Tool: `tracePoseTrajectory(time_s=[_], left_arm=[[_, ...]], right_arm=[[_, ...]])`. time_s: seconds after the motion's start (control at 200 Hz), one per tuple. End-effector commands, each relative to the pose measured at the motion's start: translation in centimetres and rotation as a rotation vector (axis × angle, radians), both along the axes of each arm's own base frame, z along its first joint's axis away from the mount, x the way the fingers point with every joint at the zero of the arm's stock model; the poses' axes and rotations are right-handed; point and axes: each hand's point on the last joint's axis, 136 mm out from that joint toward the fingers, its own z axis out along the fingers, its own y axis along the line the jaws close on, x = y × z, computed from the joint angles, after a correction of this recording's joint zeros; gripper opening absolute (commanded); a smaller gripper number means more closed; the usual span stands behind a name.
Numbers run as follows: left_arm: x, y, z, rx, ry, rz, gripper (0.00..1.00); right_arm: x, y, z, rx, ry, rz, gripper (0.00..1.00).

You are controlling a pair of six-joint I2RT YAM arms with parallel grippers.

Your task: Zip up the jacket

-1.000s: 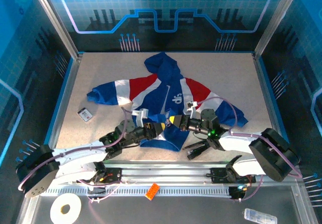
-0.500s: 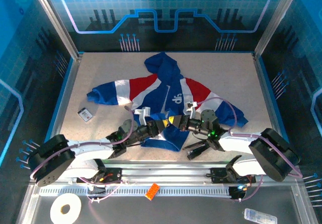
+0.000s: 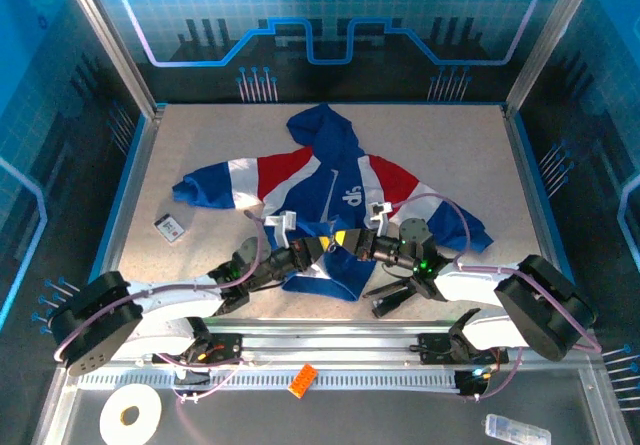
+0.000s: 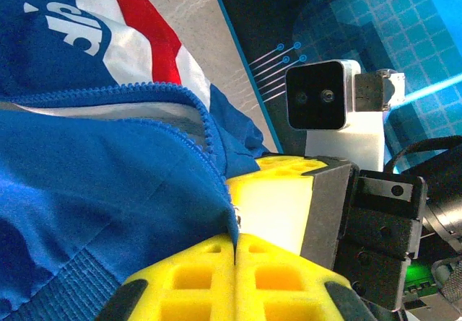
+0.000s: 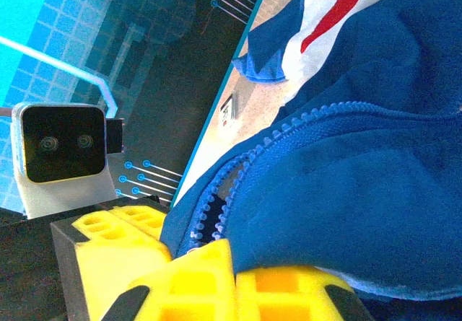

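Enclosure: blue printed walls point(image 3: 320, 25) on three sides, metal posts at the far corners. The side panels are cut off by the frame.

Table point(image 3: 450, 155): speckled beige top with a blue rim. Its near edge is hidden behind the arm bases and a rail.

The jacket point(image 3: 330, 180) lies flat mid-table, hood toward the far edge, sleeves spread toward the left and right edges, hem toward the near edge. The lower front is partly covered by both wrists from above. The zipper point(image 4: 206, 130) is open at the bottom, two tooth lines apart, and the slider can't be made out. The chest lettering shows whole in the left wrist view.

Left arm comes in low from the near-left corner and right arm from the near-right corner, tips almost meeting over the lower front.

Left gripper point(image 4: 235, 245): yellow fingers clamped together, with a fold of blue fabric beside the tooth line pinched in the seam between them.

Right gripper point(image 5: 232, 270): fingers also closed. The front edge of the jacket runs down into them and looks pinched, but the contact line is cut off at the frame bottom.

Each wrist view shows the other arm's white camera box point(image 4: 321, 97) just beside the fingers.

Small stuff: tape roll point(image 3: 132, 413) and a clear packet point(image 3: 515, 428) on the ledge in front of the rail, a small card point(image 3: 170, 227) near the table's left edge, an orange piece point(image 3: 302, 379) on the rail.
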Motion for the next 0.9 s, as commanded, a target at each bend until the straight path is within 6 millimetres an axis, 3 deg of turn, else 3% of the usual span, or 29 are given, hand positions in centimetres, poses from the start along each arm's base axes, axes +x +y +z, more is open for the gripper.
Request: tracePoseTrajectory(time_s=[0.0, 0.27, 0.375, 0.465, 0.6, 0.896], left_arm=[[-0.3, -0.2, 0.6, 0.044, -0.024, -0.021, 0.0], [-1.7, 0.1, -1.5, 0.149, 0.057, -0.082, 0.0], [-2.0, 0.6, -2.3, 0.185, 0.095, -0.077, 0.0], [-2.4, 0.8, -2.8, 0.228, 0.137, -0.083, 0.0], [-3.1, 1.4, -3.2, 0.284, 0.192, -0.096, 0.0], [-3.5, 2.4, -2.3, 0.381, 0.198, -0.099, 0.0]], right_arm=[[-0.1, 0.0, 0.4, 0.009, -0.024, -0.004, 0.0], [0.2, 0.0, 0.8, -0.036, -0.041, 0.014, 0.0], [0.2, -0.1, 0.5, -0.058, -0.046, 0.017, 0.11], [-0.1, 0.0, 0.4, -0.088, -0.048, 0.048, 0.28], [-1.0, -0.2, 0.5, -0.162, -0.074, 0.107, 0.41], [-3.4, -3.0, 0.7, -0.333, -0.155, 0.116, 0.48]])
